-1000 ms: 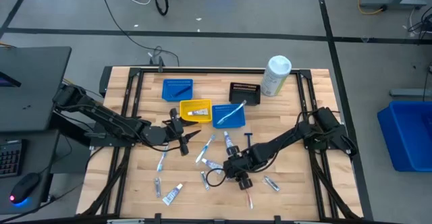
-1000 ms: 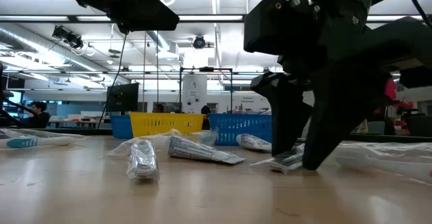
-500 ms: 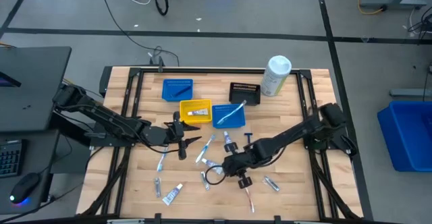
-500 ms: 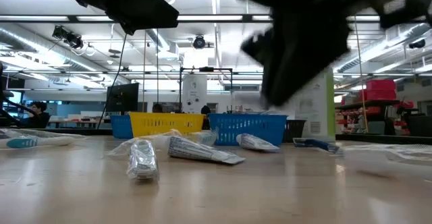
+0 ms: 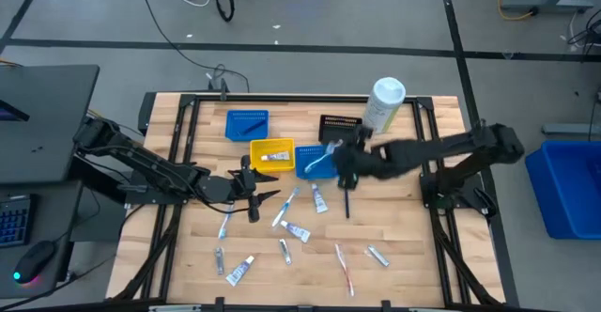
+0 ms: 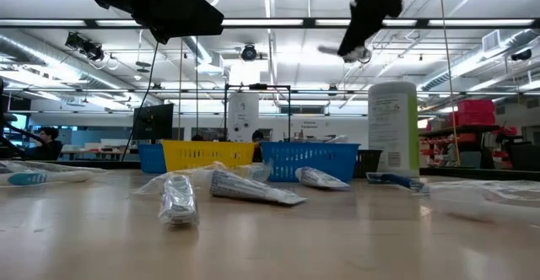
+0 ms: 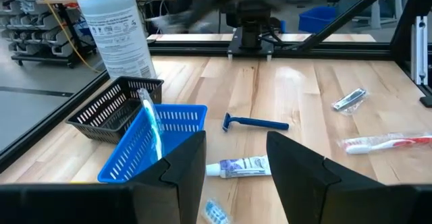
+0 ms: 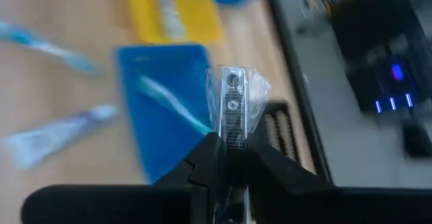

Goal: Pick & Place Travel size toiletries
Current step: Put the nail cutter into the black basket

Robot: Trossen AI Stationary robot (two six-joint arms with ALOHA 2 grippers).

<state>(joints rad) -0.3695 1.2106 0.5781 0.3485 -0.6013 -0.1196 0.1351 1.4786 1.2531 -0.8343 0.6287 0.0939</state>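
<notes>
My right gripper (image 5: 340,158) hangs high over the table beside the blue bin (image 5: 317,161) and the black bin (image 5: 340,130), shut on a small clear packet (image 8: 233,109). In the low view the packet (image 6: 359,54) shows below the raised gripper (image 6: 371,14). My left gripper (image 5: 259,193) stands open high over the table's left middle, with nothing between its fingers (image 7: 182,170). Loose on the wood lie a blue razor (image 5: 346,199), mini tubes (image 5: 319,199) (image 5: 297,230), a red toothbrush (image 5: 345,270) and a silvery packet (image 5: 377,254). My right gripper pinches the clear packet's one end (image 8: 229,137) between its two fingertips. The rest of the packet stands out beyond the fingers. It is lifted clear of the table and of the bins.
A yellow bin (image 5: 272,153) holds a tube, and the blue bin beside it holds a toothbrush. A second blue bin (image 5: 247,124) and a large white canister (image 5: 384,105) stand at the far edge. More tubes lie near the front left (image 5: 241,271).
My right gripper has shut on the packet at the table's near middle, then risen and swung toward the far edge, coming over the blue and black bins. The packet has been lifted clear of the wood with it.
</notes>
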